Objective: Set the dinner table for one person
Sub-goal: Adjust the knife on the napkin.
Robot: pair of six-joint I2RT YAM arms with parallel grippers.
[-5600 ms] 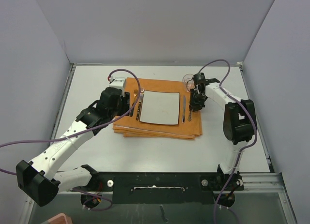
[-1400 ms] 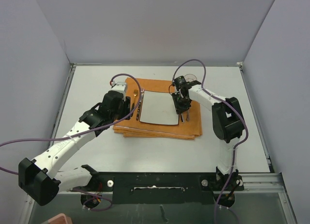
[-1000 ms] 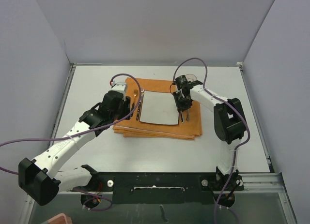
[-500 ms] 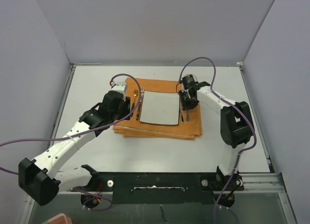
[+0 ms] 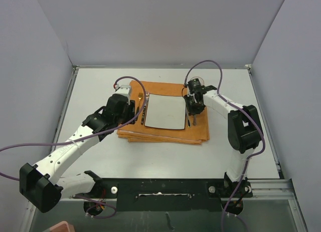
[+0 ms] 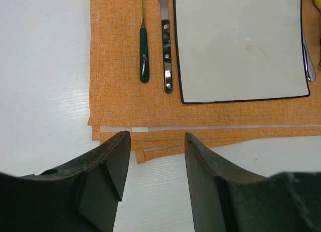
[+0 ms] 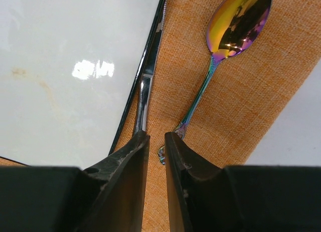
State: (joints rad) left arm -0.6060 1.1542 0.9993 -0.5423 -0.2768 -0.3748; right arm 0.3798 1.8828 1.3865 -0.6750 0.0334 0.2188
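The near end of the knife [image 7: 143, 99] goes out of sight behind the right gripper [image 7: 156, 138], and the spoon [image 7: 239, 19] has its handle tip partly hidden there too. In the left wrist view the metal ends of the green-handled and the speckled-handled pieces run off the top edge, as does the plate [image 6: 241, 46].

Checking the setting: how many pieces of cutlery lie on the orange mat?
4: green-handled piece and riveted-handled fork left of the plate; knife along its right edge; spoon beyond that.

Even bright light, plate [image 7: 60, 101] glare, fingers [image 7: 125, 192] perhaps blurred
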